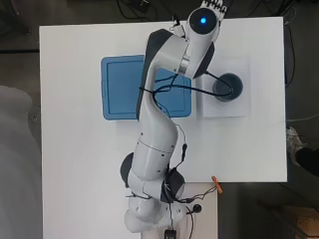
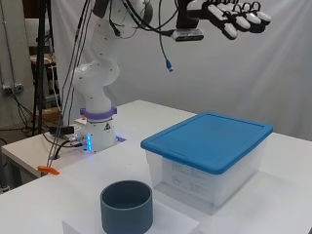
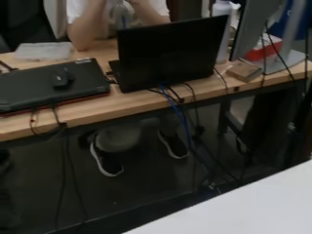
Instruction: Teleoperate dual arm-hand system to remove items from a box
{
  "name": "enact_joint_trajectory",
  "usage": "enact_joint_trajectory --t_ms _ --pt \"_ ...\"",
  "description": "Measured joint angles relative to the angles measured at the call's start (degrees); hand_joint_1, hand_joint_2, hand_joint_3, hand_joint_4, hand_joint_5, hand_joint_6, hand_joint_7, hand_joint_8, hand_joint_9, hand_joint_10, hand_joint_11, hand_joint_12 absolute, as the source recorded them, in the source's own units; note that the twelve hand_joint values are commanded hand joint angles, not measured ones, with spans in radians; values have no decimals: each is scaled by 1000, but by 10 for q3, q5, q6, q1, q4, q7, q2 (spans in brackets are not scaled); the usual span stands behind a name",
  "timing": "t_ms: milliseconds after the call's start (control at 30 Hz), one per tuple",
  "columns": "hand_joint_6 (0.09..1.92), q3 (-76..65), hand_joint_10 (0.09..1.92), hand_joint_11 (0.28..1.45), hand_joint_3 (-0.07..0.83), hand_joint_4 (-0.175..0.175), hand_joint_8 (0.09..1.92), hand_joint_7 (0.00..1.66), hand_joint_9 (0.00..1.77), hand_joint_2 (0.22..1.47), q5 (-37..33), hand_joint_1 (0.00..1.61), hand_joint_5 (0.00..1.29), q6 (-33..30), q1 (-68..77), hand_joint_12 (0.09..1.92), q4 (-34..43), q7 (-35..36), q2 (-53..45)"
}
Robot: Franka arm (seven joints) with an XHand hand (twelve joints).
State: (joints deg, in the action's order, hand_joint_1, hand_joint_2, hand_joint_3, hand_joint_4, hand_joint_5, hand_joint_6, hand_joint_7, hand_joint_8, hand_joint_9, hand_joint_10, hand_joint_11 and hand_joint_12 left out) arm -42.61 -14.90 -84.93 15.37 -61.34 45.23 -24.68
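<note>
A clear plastic box (image 2: pixel 204 173) with a blue lid (image 2: pixel 207 139) stands on the white table, its lid closed. From overhead the blue lid (image 1: pixel 119 94) lies left of centre, partly under the arm. The hand (image 2: pixel 234 17) hangs high above the box, fingers straight and spread, holding nothing. Overhead, only the fingers of the hand (image 1: pixel 214 6) show, past the table's far edge. What the box holds is hidden. The wrist view shows the room beyond the table.
A dark blue-grey round cup (image 2: pixel 126 207) stands on a white sheet (image 1: pixel 239 107) right of the box; from overhead the cup (image 1: pixel 228 87) is empty. A small orange clip (image 1: pixel 216 184) lies near the arm's base. A black cable loops over the lid.
</note>
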Motion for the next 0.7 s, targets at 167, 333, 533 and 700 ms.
enact_joint_trajectory --t_ms 167,333,533,700 --pt "87 10 87 472 -10 37 87 218 313 851 -8 0 189 -9 6 87 -11 8 9" --pt "87 17 87 449 -8 36 87 214 301 844 -14 0 208 -24 16 87 -57 28 29" --pt "87 24 87 431 3 16 87 200 284 864 -18 0 174 -43 32 87 -141 46 66" --pt "87 26 87 427 3 -3 87 200 278 868 -18 0 173 -62 45 87 -224 53 103"
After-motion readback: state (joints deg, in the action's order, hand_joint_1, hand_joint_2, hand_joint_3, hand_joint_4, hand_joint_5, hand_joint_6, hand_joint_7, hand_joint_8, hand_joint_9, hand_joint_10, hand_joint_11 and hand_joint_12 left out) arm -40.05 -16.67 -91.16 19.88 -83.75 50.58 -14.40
